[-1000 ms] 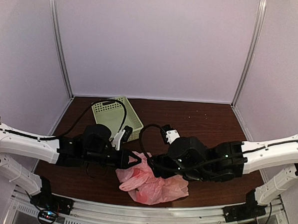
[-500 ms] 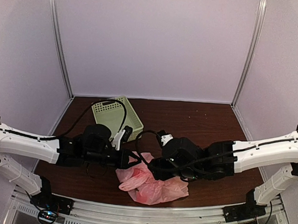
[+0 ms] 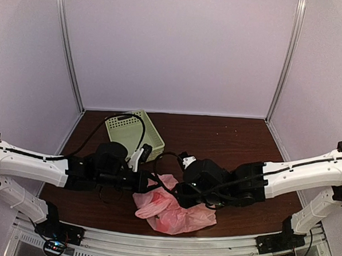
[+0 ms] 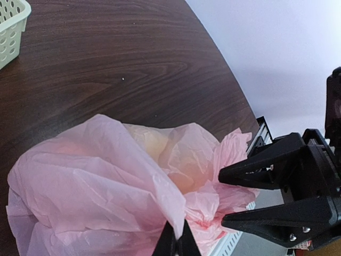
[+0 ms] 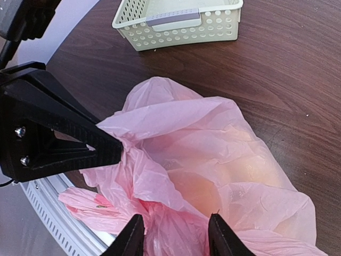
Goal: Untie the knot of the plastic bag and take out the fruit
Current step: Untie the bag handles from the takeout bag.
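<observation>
Plastic bag [image 3: 175,213], pink, lies on the dark desk [image 3: 233,137] between the two arms in the overhead view. From the left wrist, the left hand [image 4: 176,242] is pinched shut on a fold of film, with pale fruit [image 4: 160,148] glowing faintly inside. From the right wrist, the right hand [image 5: 176,224], jaws partly apart, straddles bunched film; the knot itself cannot be made out. Closing on one loose tail only, then pulling away from the left grip, seems wisest.
</observation>
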`<state>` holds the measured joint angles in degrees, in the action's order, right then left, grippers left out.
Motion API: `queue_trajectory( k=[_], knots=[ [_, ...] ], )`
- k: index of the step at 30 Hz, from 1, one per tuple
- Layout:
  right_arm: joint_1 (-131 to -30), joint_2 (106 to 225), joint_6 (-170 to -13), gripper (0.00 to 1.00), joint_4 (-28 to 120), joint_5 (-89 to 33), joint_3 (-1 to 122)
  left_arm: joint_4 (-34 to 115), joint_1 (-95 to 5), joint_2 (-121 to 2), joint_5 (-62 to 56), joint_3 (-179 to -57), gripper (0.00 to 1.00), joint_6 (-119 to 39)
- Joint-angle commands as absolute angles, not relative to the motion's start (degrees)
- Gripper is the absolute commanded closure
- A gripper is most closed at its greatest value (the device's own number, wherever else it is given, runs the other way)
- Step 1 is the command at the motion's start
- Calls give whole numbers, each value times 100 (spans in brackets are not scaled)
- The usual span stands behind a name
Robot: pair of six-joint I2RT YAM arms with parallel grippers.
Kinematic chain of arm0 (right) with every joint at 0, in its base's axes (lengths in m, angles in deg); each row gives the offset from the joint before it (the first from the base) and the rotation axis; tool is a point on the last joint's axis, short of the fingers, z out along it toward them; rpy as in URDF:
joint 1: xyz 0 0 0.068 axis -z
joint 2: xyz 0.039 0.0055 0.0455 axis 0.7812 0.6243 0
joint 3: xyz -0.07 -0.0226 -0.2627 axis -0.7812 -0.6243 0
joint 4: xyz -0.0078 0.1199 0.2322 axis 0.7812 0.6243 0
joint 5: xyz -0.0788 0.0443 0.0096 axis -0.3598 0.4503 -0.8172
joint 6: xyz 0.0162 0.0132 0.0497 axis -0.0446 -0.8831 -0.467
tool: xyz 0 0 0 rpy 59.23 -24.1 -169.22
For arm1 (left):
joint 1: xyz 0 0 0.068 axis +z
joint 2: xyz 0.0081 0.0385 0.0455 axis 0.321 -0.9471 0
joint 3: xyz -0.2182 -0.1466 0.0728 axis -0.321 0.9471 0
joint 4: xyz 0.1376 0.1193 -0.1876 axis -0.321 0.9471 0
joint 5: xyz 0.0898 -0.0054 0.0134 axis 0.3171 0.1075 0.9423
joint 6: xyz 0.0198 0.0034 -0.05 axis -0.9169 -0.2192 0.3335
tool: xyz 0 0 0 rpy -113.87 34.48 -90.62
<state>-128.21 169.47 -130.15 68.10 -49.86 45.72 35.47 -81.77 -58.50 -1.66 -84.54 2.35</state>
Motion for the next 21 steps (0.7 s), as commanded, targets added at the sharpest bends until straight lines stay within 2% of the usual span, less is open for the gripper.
queue_trajectory(
  k=[1, 5, 12, 21],
  knots=[
    [-12801, 17095, -13035, 58, 6948, -4973, 4560, 3416, -8148, -5785, -150, -8550, 100, 196],
    [-12805, 17101, -13051, 68, 6953, -4984, 4559, 3439, -8148, -5753, -120, -8537, 100, 205],
    [-12804, 17024, -13075, 99, 6966, -5106, 4541, 3473, -8148, -5752, -53, -8504, 100, 291],
    [-12801, 16847, -13068, 100, 6865, -5234, 4461, 3422, -8148, -5794, -42, -8531, 100, 383]
  ],
)
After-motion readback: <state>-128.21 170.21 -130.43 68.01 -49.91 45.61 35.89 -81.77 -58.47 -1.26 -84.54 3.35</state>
